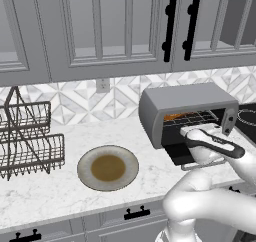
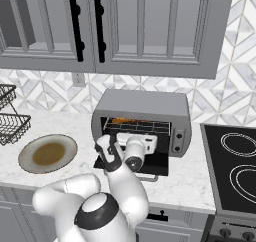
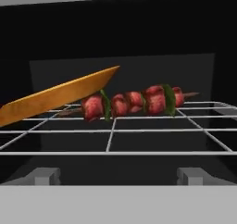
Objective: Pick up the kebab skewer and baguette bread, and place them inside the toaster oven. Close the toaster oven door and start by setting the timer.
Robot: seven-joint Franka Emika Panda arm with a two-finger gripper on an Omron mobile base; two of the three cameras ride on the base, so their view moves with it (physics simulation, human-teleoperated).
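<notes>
The gripper is spread wide with nothing between its fingers, at the mouth of the toaster oven, just above the lowered door. Straight ahead of it in the hand view, the skewer lies across the wire rack near the rack's back edge. The bread rests beside it toward the rack's left edge, its tip touching or overlapping the skewer's left end. An empty plate sits near the counter's front edge.

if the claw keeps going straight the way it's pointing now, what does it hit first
Most likely the kebab skewer of red chunks lying on the white wire rack inside the grey toaster oven, straight ahead of the open claw. The golden-orange baguette piece lies left of that line; depth is uncertain.
</notes>
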